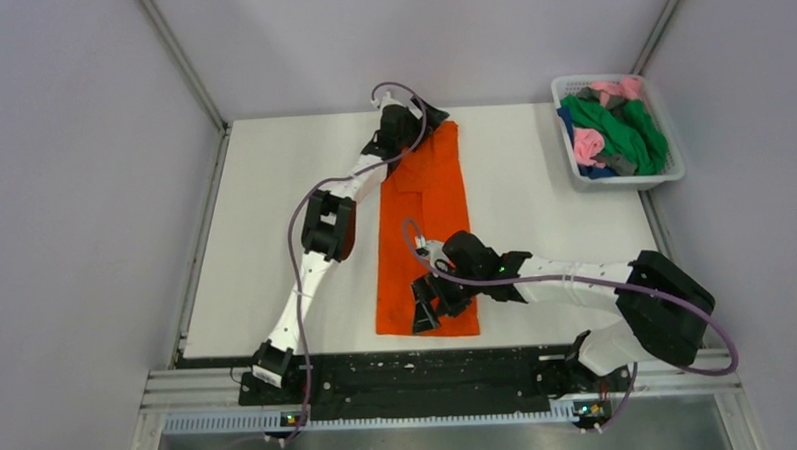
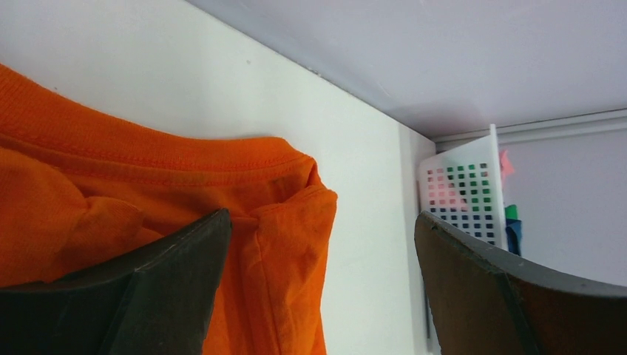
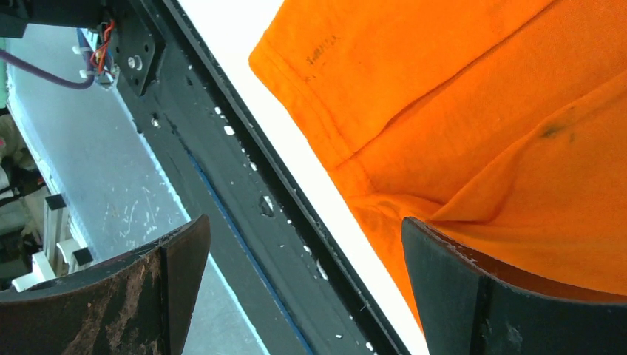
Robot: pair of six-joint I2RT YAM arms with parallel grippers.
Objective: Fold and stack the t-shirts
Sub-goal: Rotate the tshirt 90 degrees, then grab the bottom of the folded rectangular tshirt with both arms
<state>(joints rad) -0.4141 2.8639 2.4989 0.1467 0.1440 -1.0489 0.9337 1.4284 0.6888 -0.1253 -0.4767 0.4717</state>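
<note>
White table (image 1: 544, 210) carries the orange shirt (image 1: 425, 234) as a long narrow strip down the middle: far end just short of the back edge, near hem just short of the front edge by the black rail (image 1: 400, 370), wide bare surface on both sides. Left gripper (image 1: 408, 125) sits over the strip's far end and right gripper (image 1: 432, 306) over its near end, both with jaws spread wide and gripping nothing. Basket (image 1: 623, 184) in the far right corner holds the other shirts (image 1: 621, 127), green, pink, blue and grey, well apart from the strip.
</note>
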